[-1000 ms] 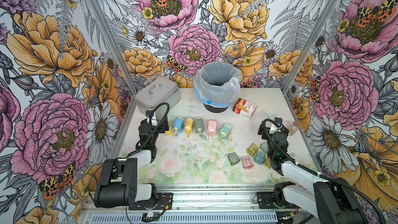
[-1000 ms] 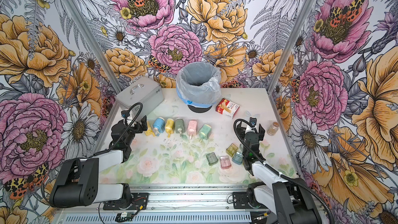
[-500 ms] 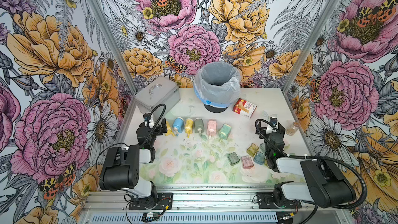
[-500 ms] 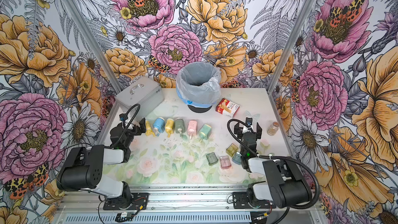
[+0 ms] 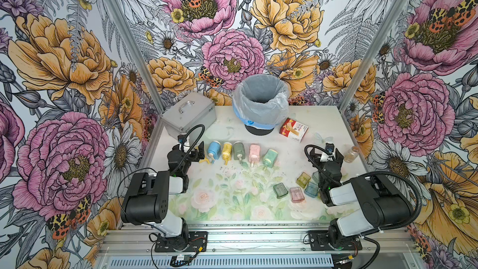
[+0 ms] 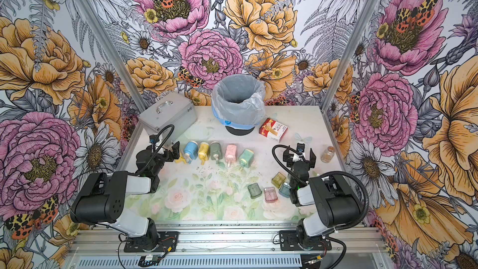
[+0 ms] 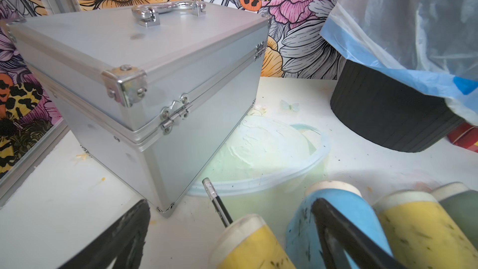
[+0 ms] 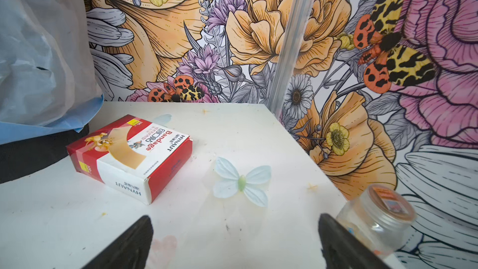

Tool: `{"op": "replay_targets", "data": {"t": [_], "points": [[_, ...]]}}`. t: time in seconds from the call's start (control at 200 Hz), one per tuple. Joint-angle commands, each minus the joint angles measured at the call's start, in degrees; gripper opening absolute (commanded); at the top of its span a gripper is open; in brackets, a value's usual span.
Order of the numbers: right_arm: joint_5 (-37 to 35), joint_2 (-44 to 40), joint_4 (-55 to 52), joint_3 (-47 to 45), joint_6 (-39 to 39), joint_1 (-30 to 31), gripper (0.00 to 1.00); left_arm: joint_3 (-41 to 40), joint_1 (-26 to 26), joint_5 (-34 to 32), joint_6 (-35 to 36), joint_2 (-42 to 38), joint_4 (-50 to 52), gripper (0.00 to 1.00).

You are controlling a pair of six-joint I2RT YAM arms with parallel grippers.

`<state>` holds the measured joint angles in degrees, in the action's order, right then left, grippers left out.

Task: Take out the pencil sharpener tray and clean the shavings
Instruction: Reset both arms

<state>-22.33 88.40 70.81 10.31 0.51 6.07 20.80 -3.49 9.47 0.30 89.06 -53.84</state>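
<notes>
Several pastel pencil sharpeners (image 5: 239, 151) lie in a row across the table. Small translucent trays (image 5: 296, 194) sit loose beside my right arm, seen in both top views (image 6: 270, 194). Dark shavings (image 5: 234, 171) speckle the table in front of the row. My left gripper (image 5: 190, 151) is open at the row's left end. In the left wrist view it (image 7: 230, 203) straddles a yellow sharpener (image 7: 253, 244) with a pencil (image 7: 217, 208) stuck in it, next to the blue sharpener (image 7: 344, 199). My right gripper (image 5: 328, 155) is open and empty over bare table (image 8: 234, 218).
A bag-lined bin (image 5: 260, 104) stands at the back middle, with a silver case (image 5: 188, 115) to its left. To the bin's right lies a red bandage box (image 8: 129, 156). A small clear jar (image 8: 375, 210) stands close to one right finger. A pale butterfly (image 8: 241, 182) lies ahead.
Both arms have stayed reached out over the table, grippers slightly lower. The grippers stay near the same spots, both open and empty.
</notes>
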Motion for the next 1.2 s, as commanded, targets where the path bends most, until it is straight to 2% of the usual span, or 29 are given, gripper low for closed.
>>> {"op": "replay_targets", "data": {"t": [0.0, 0.115, 0.16, 0.205, 0.24, 0.325, 0.906, 1.011, 1.191], "points": [[2.74, 1.29, 1.03, 1.84, -1.25, -0.44, 1.00, 0.90, 0.12, -1.54, 0.89, -0.46, 0.53, 0.99], [4.03, 0.16, -8.95, 6.41, -1.73, -1.06, 1.00, 1.00, 0.24, -2.51, 0.88, -0.46, 0.63, 0.99], [5.72, -0.33, -16.13, 9.62, -3.21, -2.68, 1.00, 1.34, 0.93, -7.03, 0.06, -0.59, 1.52, 0.99], [10.47, -0.44, -21.45, 12.15, -5.36, -5.66, 1.00, 1.18, 1.80, -11.29, -0.29, -0.66, 1.45, 0.99], [13.44, -0.63, -21.90, 12.29, -6.29, -7.17, 1.00, 1.16, 2.88, -14.65, -0.09, -0.72, 1.29, 0.99], [12.47, -0.52, -21.64, 12.19, -6.01, -6.55, 1.00, 0.21, 5.58, -20.92, 1.21, -0.60, -0.56, 0.99], [11.38, -0.53, -20.09, 11.40, -4.42, -5.19, 1.00, 0.32, 5.75, -21.04, 1.12, -0.57, -0.51, 0.99], [12.62, -0.51, -21.11, 11.91, -4.50, -5.65, 1.00, 1.42, 2.12, -13.02, -0.74, -0.87, 2.13, 0.99], [13.41, -0.60, -21.49, 12.10, -4.65, -5.99, 1.00, 1.53, 2.22, -13.52, -0.63, -0.80, 2.15, 0.99]]}}
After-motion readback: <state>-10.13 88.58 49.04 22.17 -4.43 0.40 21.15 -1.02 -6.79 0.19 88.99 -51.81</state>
